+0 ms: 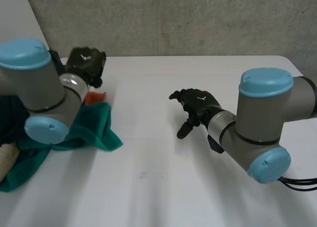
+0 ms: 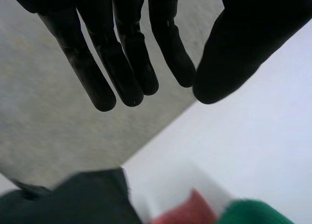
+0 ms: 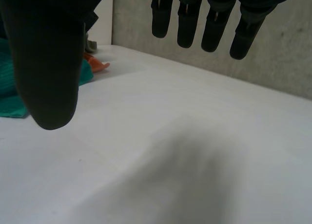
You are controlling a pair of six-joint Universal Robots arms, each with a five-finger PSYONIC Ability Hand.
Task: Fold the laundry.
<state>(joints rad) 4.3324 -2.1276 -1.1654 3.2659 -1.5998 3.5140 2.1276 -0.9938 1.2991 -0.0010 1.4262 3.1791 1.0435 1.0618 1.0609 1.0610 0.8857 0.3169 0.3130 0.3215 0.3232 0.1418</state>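
White table (image 1: 163,182), grey wall (image 1: 173,19) behind. Your laundry sits heaped just off the left hand's (image 1: 86,61) fingertips, with the orange scrap (image 1: 95,96) nearest them and the green cloth (image 1: 94,125) beyond. Both hands are empty with straight fingers. The right hand's (image 1: 198,103) are spread, well apart from the heap. Expect soft, light, limp fabric, so pinch the green cloth at a free corner.

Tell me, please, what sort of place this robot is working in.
Probably a robotics lab or test bench rather than a home: a white table against a plain grey wall, with a heap of laundry at one end.
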